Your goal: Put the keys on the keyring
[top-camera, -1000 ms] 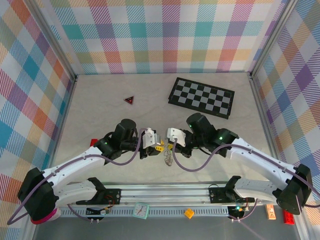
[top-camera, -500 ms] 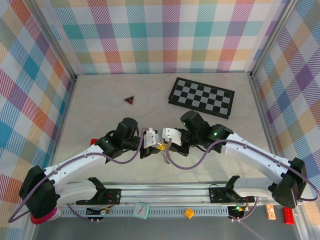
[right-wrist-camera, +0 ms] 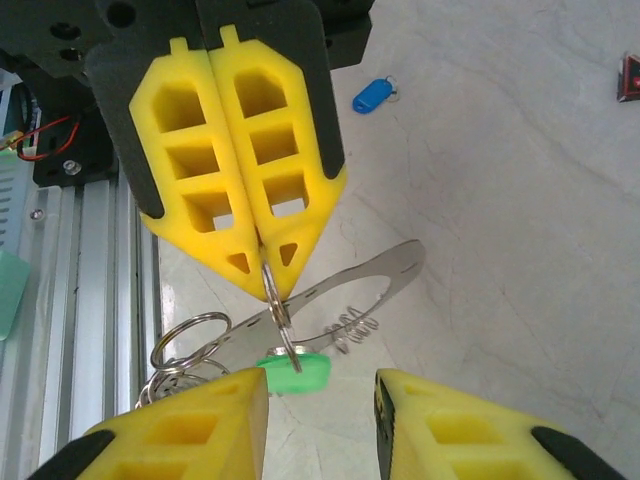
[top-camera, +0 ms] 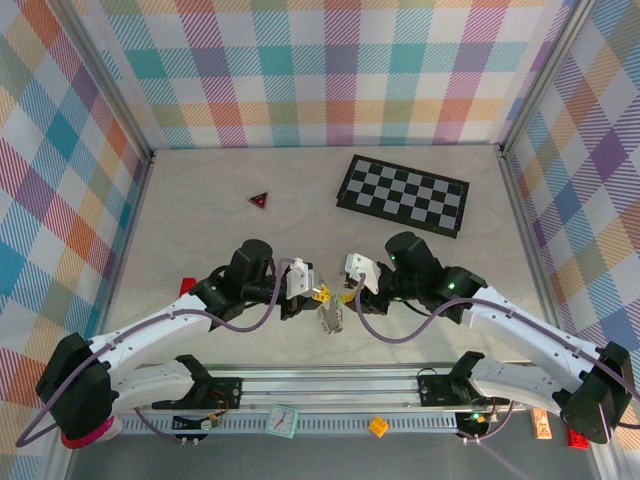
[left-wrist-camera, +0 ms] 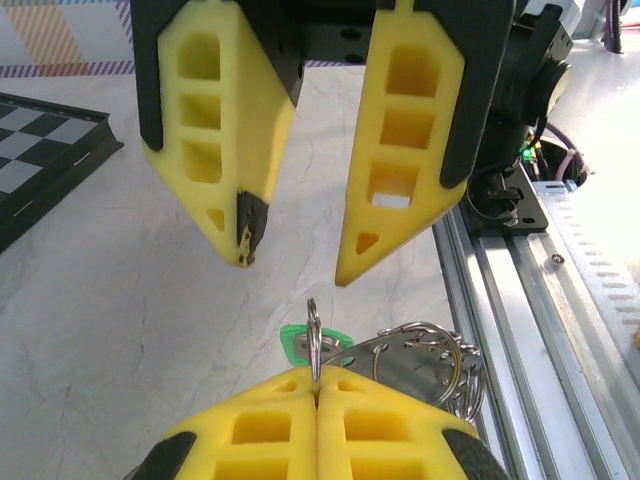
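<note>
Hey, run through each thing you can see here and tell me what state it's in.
Left gripper: shut on the small ring.
Right gripper: open, holding nothing.
Green key: hanging from that ring.
Blue key: lying loose on the table.
Keyring: hanging from the left gripper.

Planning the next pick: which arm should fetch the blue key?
Right, probably. The right gripper is open and empty, while the left gripper is shut on the ring at the green key. The blue key lies free on the table.

The left end effector (right-wrist-camera: 263, 266) pinches a ring (right-wrist-camera: 274, 305) bearing the green key (right-wrist-camera: 294, 372) above the parted right end effector (right-wrist-camera: 321, 388).
</note>
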Motion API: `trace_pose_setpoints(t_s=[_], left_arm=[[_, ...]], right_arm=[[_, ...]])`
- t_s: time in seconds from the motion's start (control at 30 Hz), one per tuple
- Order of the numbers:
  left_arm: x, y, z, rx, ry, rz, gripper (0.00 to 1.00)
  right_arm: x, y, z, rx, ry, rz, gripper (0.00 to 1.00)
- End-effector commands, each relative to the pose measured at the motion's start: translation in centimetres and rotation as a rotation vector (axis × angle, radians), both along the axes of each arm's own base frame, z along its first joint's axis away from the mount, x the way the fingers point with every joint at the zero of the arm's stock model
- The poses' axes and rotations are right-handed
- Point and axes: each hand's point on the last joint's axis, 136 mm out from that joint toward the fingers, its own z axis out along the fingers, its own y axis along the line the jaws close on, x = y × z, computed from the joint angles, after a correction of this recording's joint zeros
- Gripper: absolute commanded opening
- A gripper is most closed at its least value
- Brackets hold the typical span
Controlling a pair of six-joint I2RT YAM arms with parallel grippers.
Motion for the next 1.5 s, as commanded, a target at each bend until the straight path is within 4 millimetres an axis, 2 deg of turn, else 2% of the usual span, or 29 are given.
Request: trace_pose_setpoints(t_s=[0.0,0.13,0.43,0.67,0.9,1.03,1.1,1.47], left_arm=[[-0.9,-0.5,1.8,-0.077,-0.038,-0.052,0.0],[-0.9,-0.5,1.9,-0.08,-0.041,-0.052,0.0],[-0.9,-0.5,1.9,-0.083,-0.047,-0.054,0.0],[-1.2,-0.8,2.7,-0.128,-0.045,-0.076,0.0],[-0.8,-0.9,2.6,-0.141,-0.047,-0.061,0.0],[-0.9,-0.9,2.4,-0.138,-0.041,-0.06,0.0],[-1.0,-0.8,2.3,-0.138,-0.037,-0.062,0.0],[-1.2,-1.0,2.6,-0.15,-0.029,-0.08,0.0]], right_arm=[[-0.3,0.7,0.9,0.058,0.011,0.018,0.33],[-0.4,1.1,0.9,0.066,0.014,0.04,0.31],[-0.8,0.6,0.7,0.046,0.013,0.05,0.08],[-0.6,0.8,-0.6,0.033,0.036,0.045,0.0],[-0.6,1.4,-0.1,0.074,0.051,0.047,0.01],[-0.4,0.9,0.2,0.088,0.009,0.028,0.22],[-0.5,0.8,0.3,0.102,-0.009,0.033,0.26],[-1.0,1.0,1.5,0.159,-0.053,0.067,0.27]])
